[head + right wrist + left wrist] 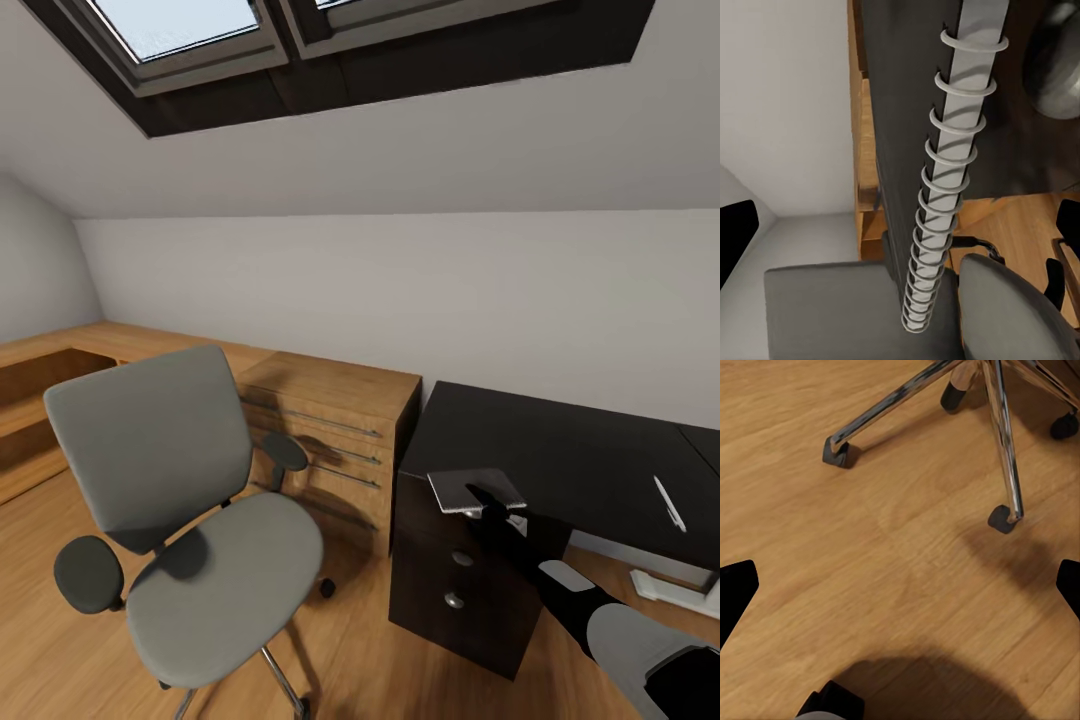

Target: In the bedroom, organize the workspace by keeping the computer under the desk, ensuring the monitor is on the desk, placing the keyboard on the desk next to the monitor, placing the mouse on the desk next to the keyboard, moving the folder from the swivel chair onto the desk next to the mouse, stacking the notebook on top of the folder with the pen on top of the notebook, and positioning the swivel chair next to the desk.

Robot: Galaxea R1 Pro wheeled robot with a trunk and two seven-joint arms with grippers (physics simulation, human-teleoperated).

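A: How many chairs? One swivel chair [190, 510], with two black armrests; in the left wrist view three of its castors show on the floor.

B: And desks? One black desk [570, 450] on the right; one wood cabinet [335, 440] beside it on the left.

A: On the desk: one notebook [475, 490]; one pen [669, 503].

B: Two round knobs on the desk's drawers; two skylights [190, 30] overhead.

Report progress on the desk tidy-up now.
Done: swivel chair seat is bare, and the pen lies on the desk. In hand: nothing; the right gripper is open around the notebook at the desk's corner. Left: folder, monitor, keyboard and mouse aren't visible on this stretch.
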